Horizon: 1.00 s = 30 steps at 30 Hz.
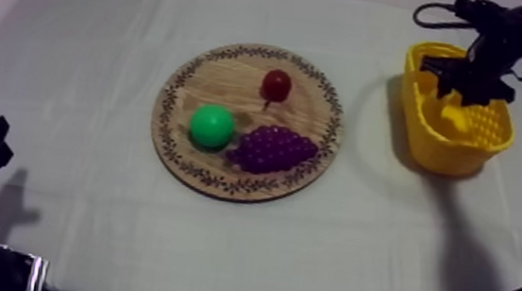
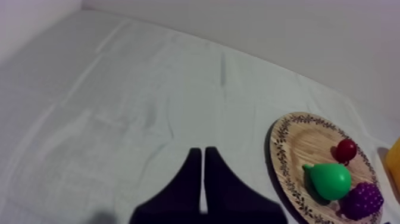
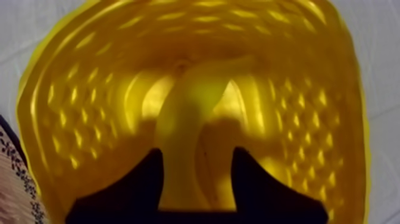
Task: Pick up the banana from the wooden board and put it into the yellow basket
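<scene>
The right jaws hang over the basket point(image 1: 418, 110) at the worktop's point(image 1: 91, 88) right side, not yet gripping the banana point(image 3: 190, 137), which sits between them inside the basket's walls. The left jaws are pressed together into a narrow wedge, low at the worktop's left and well apart from the board point(image 1: 226, 72). On the board lie a pear point(image 1: 212, 126), grapes point(image 1: 272, 149) touching it, and a small red fruit point(image 1: 276, 85).

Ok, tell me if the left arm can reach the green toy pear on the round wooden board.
Probably yes: only bare cloth lies between the shut left gripper and the pear, uncovered on the board.
</scene>
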Each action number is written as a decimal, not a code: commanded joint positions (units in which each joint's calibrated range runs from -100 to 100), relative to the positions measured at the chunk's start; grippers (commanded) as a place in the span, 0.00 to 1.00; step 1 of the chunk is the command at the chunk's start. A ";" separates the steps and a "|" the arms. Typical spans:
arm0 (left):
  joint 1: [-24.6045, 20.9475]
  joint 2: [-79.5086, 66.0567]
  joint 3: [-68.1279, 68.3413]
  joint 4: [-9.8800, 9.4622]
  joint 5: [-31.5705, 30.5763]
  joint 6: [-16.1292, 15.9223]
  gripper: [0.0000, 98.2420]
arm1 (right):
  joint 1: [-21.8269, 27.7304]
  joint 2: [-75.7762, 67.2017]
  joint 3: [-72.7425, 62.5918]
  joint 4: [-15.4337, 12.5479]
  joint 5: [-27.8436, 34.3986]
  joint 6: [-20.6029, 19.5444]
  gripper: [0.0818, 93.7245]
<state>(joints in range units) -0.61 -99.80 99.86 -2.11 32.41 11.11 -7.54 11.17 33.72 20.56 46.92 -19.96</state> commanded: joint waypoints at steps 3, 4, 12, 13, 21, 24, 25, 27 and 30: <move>0.00 -0.03 0.03 -0.02 0.00 0.00 0.00 | 0.59 -0.65 -0.70 -1.56 -0.09 1.33 0.12; 0.00 -0.03 0.03 -0.02 0.00 0.00 0.00 | 0.79 -0.90 -0.85 -1.89 -0.18 1.62 0.08; 0.00 -0.03 0.03 -0.02 0.00 0.00 0.00 | 1.58 -5.75 -1.37 -3.28 -1.78 3.94 0.01; 0.00 -0.03 0.03 -0.02 0.00 0.00 0.00 | 1.74 -7.15 -1.22 -3.68 -2.16 4.44 0.01; 0.00 -0.03 0.03 -0.02 0.00 0.02 0.00 | 3.33 -25.58 7.27 -4.90 -9.20 5.86 0.01; 0.00 -0.03 0.03 -0.02 0.00 0.01 0.00 | 4.09 -34.61 14.65 -4.41 -14.27 5.79 0.01; 0.00 -0.03 0.03 -0.02 0.00 0.02 0.00 | 4.53 -37.82 17.53 -4.50 -16.23 6.02 0.01; 0.00 -0.03 0.03 -0.02 0.00 0.02 0.00 | 5.39 -44.01 23.57 -5.49 -20.14 7.30 0.00; 0.00 -0.03 0.03 -0.02 0.00 0.03 0.00 | 6.10 -52.79 33.50 -8.41 -25.52 10.89 0.00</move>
<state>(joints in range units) -0.61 -99.80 99.86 -2.11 32.41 11.11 -1.56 -30.01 56.57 13.84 26.01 -11.75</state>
